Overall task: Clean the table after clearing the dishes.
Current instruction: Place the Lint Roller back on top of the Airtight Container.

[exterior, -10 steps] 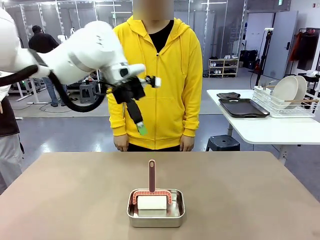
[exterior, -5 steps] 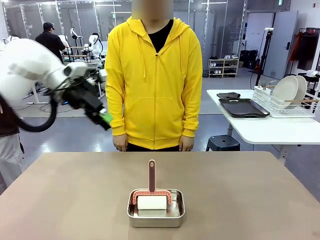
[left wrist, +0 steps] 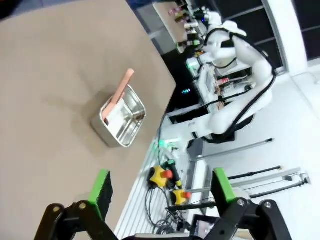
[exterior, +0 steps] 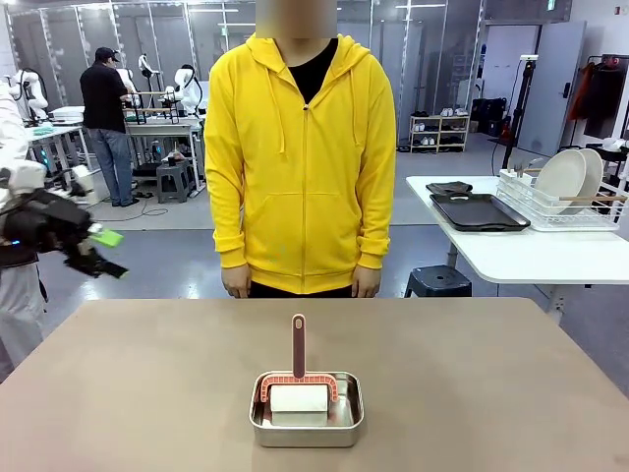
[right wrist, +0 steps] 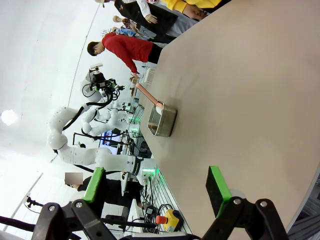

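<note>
The grey-brown table (exterior: 491,374) carries a small steel pan (exterior: 307,421) near its front middle. In the pan lie a white block (exterior: 299,398) and a brush with a red-brown handle (exterior: 298,344). White plates (exterior: 563,177) stand in a wire rack on the white side table at the right, next to dark trays (exterior: 479,211). My left gripper (exterior: 118,255) hangs open and empty off the table's far left side. In the left wrist view that gripper (left wrist: 162,187) is open, high above the table (left wrist: 50,65) and the pan (left wrist: 120,120). My right gripper (right wrist: 156,185) is open and empty, off the table's edge (right wrist: 240,100), far from the pan (right wrist: 162,120).
A person in a yellow hoodie (exterior: 307,167) stands at the far edge, arms down. The white side table (exterior: 531,256) is at the right, with a dark stool (exterior: 439,280) beside it. The right arm's base (left wrist: 225,100) shows past the table's near edge.
My left arm has swung from over the table's middle, in front of the person, out to the far left. The pan and the person have not moved.
</note>
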`<state>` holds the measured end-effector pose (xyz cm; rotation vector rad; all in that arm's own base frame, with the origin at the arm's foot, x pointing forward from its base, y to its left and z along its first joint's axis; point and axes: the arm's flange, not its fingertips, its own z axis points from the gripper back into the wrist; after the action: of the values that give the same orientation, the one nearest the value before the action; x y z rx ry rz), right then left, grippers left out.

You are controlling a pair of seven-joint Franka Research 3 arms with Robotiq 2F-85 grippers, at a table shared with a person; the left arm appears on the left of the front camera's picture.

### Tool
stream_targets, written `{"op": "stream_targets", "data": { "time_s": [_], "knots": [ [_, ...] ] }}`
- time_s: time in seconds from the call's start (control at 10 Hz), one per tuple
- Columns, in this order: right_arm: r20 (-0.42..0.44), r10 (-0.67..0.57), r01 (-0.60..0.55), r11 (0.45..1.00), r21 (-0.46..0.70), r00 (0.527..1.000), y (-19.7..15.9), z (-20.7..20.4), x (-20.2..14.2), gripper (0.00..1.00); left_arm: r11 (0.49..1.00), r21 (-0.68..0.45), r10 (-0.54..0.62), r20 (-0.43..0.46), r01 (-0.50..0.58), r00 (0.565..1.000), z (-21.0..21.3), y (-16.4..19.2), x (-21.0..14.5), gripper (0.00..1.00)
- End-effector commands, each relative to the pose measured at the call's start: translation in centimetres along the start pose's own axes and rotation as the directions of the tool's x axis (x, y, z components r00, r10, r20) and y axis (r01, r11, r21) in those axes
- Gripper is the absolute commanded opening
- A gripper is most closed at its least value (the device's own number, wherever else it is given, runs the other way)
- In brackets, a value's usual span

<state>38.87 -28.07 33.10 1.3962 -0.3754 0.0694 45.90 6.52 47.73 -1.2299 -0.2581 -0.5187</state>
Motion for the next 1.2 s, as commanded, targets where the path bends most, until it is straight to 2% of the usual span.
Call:
{"op": "stream_targets", "data": {
  "time_s": [0.0, 0.2, 0.3, 0.4, 0.5, 0.7, 0.9, 1.0, 1.1],
  "knots": [
    [0.002, 0.010, -0.010, 1.000, 0.003, 1.000, 0.3, -0.1, -0.1, 1.00, 0.996, -0.083, 0.029, 0.028, -0.027, 0.999, 3.7, 2.5, -0.7, 1.00],
    [0.002, 0.010, -0.010, 1.000, 0.003, 1.000, 0.3, -0.1, -0.1, 1.00, 0.991, -0.089, 0.104, 0.068, -0.098, 0.992, 7.7, 4.5, -2.9, 1.00],
    [0.002, 0.010, -0.010, 1.000, 0.003, 1.000, 0.3, -0.1, -0.1, 1.00, 0.992, -0.094, 0.099, 0.117, -0.088, 0.988, 10.1, 6.1, -4.7, 1.00],
    [0.002, 0.010, -0.010, 1.000, 0.003, 1.000, 0.3, -0.1, -0.1, 1.00, 0.981, -0.088, 0.182, 0.143, -0.170, 0.973, 11.9, 7.4, -6.8, 1.00],
    [0.002, 0.010, -0.010, 1.000, 0.003, 1.000, 0.3, -0.1, -0.1, 1.00, 0.976, -0.067, 0.218, 0.183, -0.209, 0.959, 13.4, 8.5, -8.7, 1.00],
    [0.002, 0.010, -0.010, 1.000, 0.003, 1.000, 0.3, -0.1, -0.1, 1.00, 0.959, -0.041, 0.284, 0.184, -0.282, 0.941, 14.6, 9.7, -11.2, 1.00],
    [0.002, 0.010, -0.010, 1.000, 0.003, 1.000, 0.3, -0.1, -0.1, 1.00, 0.953, 0.038, 0.290, 0.157, -0.299, 0.944, 13.3, 10.8, -10.1, 1.00],
    [0.002, 0.010, -0.010, 1.000, 0.003, 1.000, 0.3, -0.1, -0.1, 1.00, 0.954, 0.050, 0.283, 0.171, -0.295, 0.944, 13.2, 10.8, -9.9, 1.00],
    [0.002, 0.010, -0.010, 1.000, 0.003, 1.000, 0.3, -0.1, -0.1, 1.00, 0.947, 0.055, 0.297, 0.222, -0.316, 0.929, 13.5, 10.8, -9.8, 1.00]
  ]
}}
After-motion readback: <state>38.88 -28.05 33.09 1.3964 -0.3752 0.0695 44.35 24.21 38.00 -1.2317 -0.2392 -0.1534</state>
